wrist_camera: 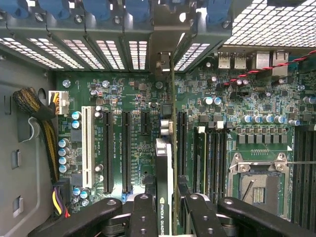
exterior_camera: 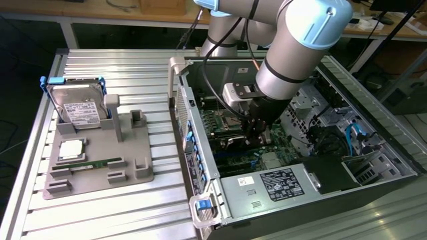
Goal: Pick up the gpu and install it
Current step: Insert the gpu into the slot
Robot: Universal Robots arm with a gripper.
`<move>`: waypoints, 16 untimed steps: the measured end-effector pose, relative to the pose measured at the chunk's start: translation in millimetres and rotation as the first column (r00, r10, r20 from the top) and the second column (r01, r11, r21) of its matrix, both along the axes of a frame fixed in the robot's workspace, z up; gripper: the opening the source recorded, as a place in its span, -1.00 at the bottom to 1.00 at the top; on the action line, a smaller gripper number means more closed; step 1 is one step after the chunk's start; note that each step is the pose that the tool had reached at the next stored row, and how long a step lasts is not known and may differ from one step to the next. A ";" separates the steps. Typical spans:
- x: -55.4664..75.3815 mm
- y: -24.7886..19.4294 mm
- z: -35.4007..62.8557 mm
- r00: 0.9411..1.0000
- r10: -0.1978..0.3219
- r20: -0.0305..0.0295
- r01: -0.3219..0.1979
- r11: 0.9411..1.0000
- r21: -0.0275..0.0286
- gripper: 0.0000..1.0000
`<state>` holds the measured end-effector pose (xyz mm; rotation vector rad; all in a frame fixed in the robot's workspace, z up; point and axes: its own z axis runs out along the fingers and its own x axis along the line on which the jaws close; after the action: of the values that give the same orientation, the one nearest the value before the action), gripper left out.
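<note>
**Card held edge-on over the slots**

At the centre of the exterior view, inside the computer case [exterior_camera: 200, 150], the gripper [wrist_camera: 167, 210] pinches the gpu [wrist_camera: 164, 182] between its fingers. The card's long axis runs parallel to the motherboard's black slots [wrist_camera: 125, 148]. Whether it is seated cannot be told.
</note>
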<state>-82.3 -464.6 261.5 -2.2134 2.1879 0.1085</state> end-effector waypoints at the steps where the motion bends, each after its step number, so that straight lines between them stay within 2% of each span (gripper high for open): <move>1: 0.0 0.0 -0.3 1.000 0.000 0.000 0.000 1.000 0.000 -0.47; 9: 0.0 0.0 -2.1 1.000 0.000 0.000 0.000 1.000 0.000 -0.47; 10: 0.1 0.3 -0.5 1.000 0.000 0.001 0.000 1.000 0.002 -0.47; 16: 0.0 0.0 1.9 1.000 0.000 0.000 0.000 1.000 0.000 -0.47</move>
<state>-82.3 -464.6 263.4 -2.2133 2.1879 0.1084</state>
